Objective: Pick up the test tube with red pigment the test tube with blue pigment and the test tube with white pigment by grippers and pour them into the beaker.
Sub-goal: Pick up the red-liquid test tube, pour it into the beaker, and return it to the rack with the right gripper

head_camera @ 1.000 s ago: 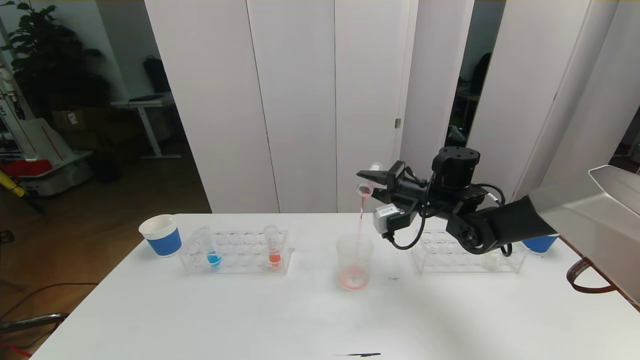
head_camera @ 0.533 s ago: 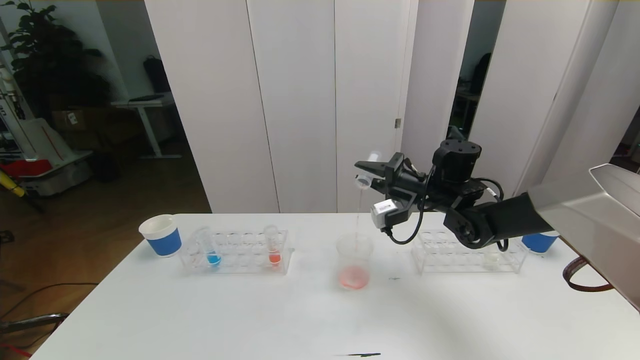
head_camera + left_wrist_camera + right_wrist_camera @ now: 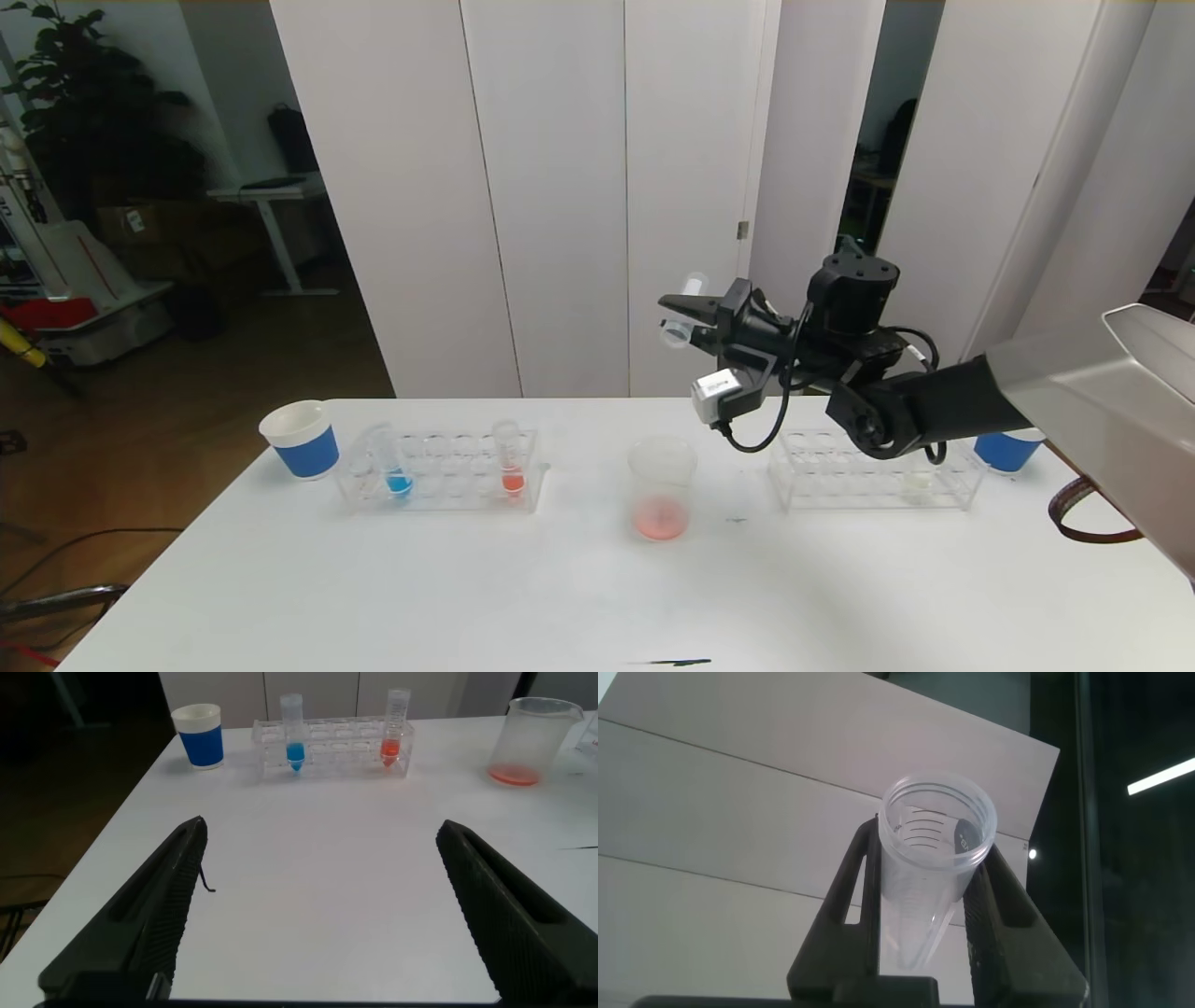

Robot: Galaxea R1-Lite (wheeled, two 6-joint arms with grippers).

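Note:
My right gripper (image 3: 684,319) hangs above and slightly right of the beaker (image 3: 662,485), shut on a clear test tube (image 3: 682,311) that lies tipped sideways and looks empty. In the right wrist view the tube (image 3: 934,859) sits between both fingers, mouth toward the camera. Red liquid covers the bottom of the beaker (image 3: 534,742). The test tube with blue pigment (image 3: 393,464) and a test tube with red pigment (image 3: 509,459) stand in the left rack (image 3: 439,485). A pale tube tip (image 3: 920,485) shows faintly in the right rack. My left gripper (image 3: 320,826) is open over bare table, out of the head view.
A blue paper cup (image 3: 301,439) stands left of the left rack, and another (image 3: 1006,453) just right of the right rack (image 3: 873,481). A small dark mark (image 3: 672,663) lies at the table's front edge. White panels rise behind the table.
The red stream from the tube into the beaker has stopped. My right gripper has risen a little and tipped the tube further over. The left arm has not moved.

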